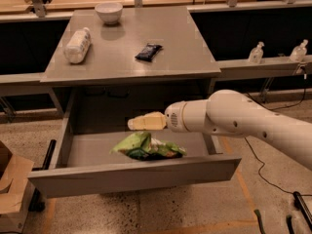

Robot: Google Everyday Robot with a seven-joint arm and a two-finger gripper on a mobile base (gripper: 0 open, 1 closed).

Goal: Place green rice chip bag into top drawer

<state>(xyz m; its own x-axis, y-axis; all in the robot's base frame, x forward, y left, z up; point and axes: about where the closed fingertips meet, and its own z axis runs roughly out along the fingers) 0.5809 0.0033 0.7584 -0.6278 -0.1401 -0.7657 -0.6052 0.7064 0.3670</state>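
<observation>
The green rice chip bag point(146, 146) lies crumpled on the floor of the open top drawer point(131, 175), near its middle and just behind the front panel. My gripper point(134, 123) hovers just above the bag at the end of the white arm, which reaches in from the right. It is open and holds nothing, and it points left over the drawer. The drawer is pulled out from under the grey table point(185, 48).
On the table top stand a white bowl point(108, 11), a white bottle lying on its side point(78, 45) and a small black packet point(148, 52). A cardboard box point(12, 184) sits on the floor left of the drawer. Two small bottles point(256, 52) stand on a shelf at right.
</observation>
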